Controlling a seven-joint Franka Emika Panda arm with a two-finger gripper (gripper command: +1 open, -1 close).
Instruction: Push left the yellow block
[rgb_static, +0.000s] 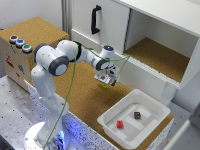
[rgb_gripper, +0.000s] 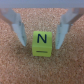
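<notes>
The yellow block (rgb_gripper: 42, 43) is a small bright cube with a dark letter N on its upper face, resting on the cork surface. In the exterior view the yellow block (rgb_static: 104, 85) peeks out just beneath the fingers. My gripper (rgb_gripper: 41, 44) is open and straddles the block, one finger (rgb_gripper: 19, 29) on each side with a small gap to each. In the exterior view my gripper (rgb_static: 106, 80) hangs low over the cork surface (rgb_static: 85, 97), in front of the cabinet.
A white tray (rgb_static: 150, 106) sits at the exterior view's lower right, holding a red cube (rgb_static: 120, 124) and a dark maroon cube (rgb_static: 137, 115). Behind stands a white cabinet (rgb_static: 160, 50) with an open compartment. A cork box with buttons (rgb_static: 20, 42) stands at the left.
</notes>
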